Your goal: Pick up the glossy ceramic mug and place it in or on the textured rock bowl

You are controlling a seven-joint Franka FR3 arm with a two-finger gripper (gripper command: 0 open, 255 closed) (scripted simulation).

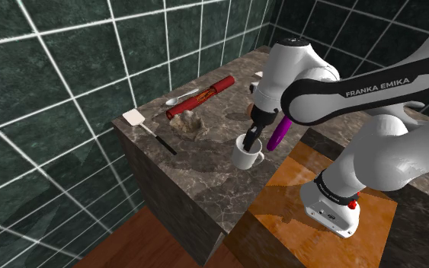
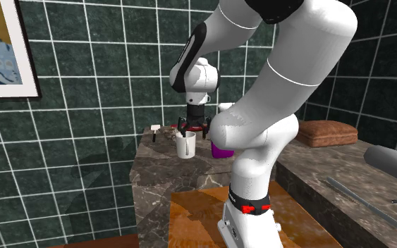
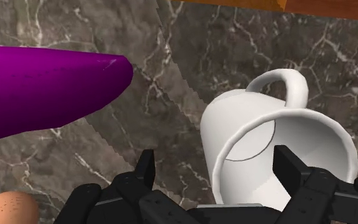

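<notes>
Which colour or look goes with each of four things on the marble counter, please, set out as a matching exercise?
Things:
1. mug
2. long rounded object beside the mug
3. cylinder lying near the wall
4. bowl

Looks:
a. red
b. purple
c. white
d. rough brown

Pairs: 1-c, 2-b, 3-a, 4-d

The white arm (image 1: 374,85) bears "FRANKA EMIKA" in white letters on its dark band.
</notes>
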